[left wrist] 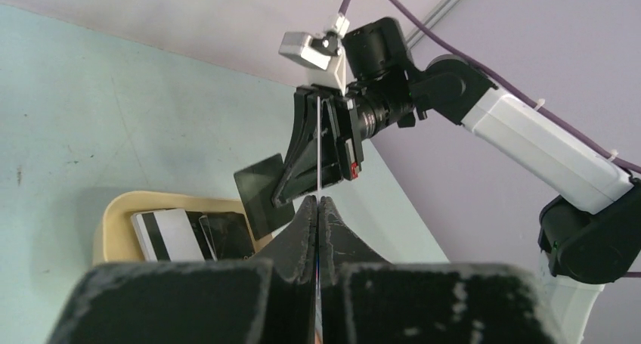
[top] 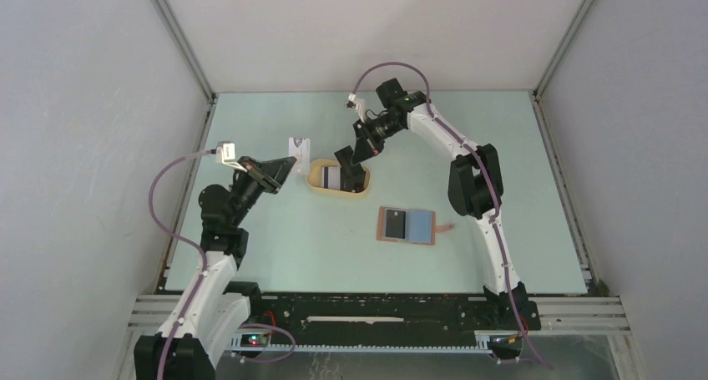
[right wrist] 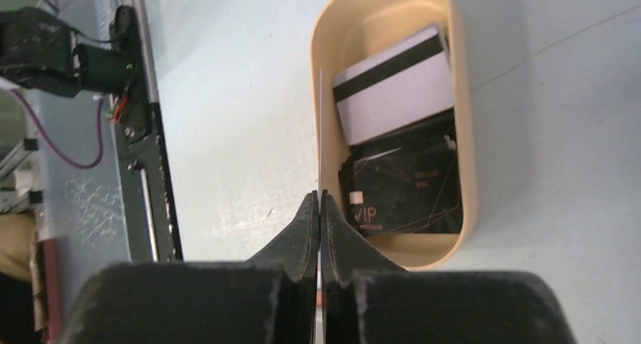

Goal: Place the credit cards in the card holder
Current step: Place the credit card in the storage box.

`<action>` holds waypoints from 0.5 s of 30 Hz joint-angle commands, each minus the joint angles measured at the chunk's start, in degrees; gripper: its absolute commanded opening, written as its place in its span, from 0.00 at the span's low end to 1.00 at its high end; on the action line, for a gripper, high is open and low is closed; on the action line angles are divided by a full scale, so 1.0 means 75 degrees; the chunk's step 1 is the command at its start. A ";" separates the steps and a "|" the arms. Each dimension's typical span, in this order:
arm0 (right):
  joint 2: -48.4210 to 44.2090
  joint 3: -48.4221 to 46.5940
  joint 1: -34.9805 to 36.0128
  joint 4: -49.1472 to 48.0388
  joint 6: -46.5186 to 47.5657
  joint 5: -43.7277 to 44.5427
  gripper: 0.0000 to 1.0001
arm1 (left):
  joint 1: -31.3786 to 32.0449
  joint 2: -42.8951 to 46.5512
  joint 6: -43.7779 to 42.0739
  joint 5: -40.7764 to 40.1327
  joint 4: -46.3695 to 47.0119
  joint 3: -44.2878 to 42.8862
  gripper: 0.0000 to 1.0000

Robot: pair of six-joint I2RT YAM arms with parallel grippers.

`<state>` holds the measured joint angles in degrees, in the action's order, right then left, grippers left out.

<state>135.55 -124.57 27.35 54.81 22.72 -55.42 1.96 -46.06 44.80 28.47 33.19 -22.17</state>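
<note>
The card holder (top: 417,226) lies open on the table, light blue pockets up, with a dark card (top: 396,223) on its left half. My left gripper (top: 286,168) (left wrist: 318,200) is shut on a whitish credit card (top: 298,146), which shows edge-on as a thin line (left wrist: 320,159) in the left wrist view. My right gripper (top: 356,158) (right wrist: 318,196) hangs over the tray, shut on a dark credit card (top: 341,159) (left wrist: 259,189), also edge-on (right wrist: 320,132) in its own view. More cards lie in the tray: a white one with a black stripe (right wrist: 393,87) (left wrist: 170,234) and a black one (right wrist: 408,185) (left wrist: 230,234).
The oval beige tray (top: 317,182) (right wrist: 321,72) (left wrist: 113,215) stands left of the table's centre, behind and to the left of the wallet. Grey walls close in the table on three sides. A black rail (right wrist: 147,117) runs along the near edge.
</note>
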 commanded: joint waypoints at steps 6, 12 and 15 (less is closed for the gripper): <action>0.0354 -0.0484 0.0208 -0.0893 -0.1430 0.0894 0.00 | 0.0047 0.0967 -0.0292 -0.0265 -0.0850 0.0498 0.00; 0.0539 -0.0410 0.0234 -0.0944 -0.1723 0.0746 0.00 | 0.0199 0.1193 -0.0212 -0.0292 -0.0943 0.0580 0.00; 0.0592 -0.0317 0.0243 -0.1005 -0.1785 0.0809 0.03 | 0.0256 0.1275 -0.0153 -0.0292 -0.0940 0.0650 0.00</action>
<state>140.00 -126.89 28.91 49.28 11.57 -49.58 3.20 -37.78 43.53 27.03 25.74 -18.92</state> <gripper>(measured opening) 0.011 0.006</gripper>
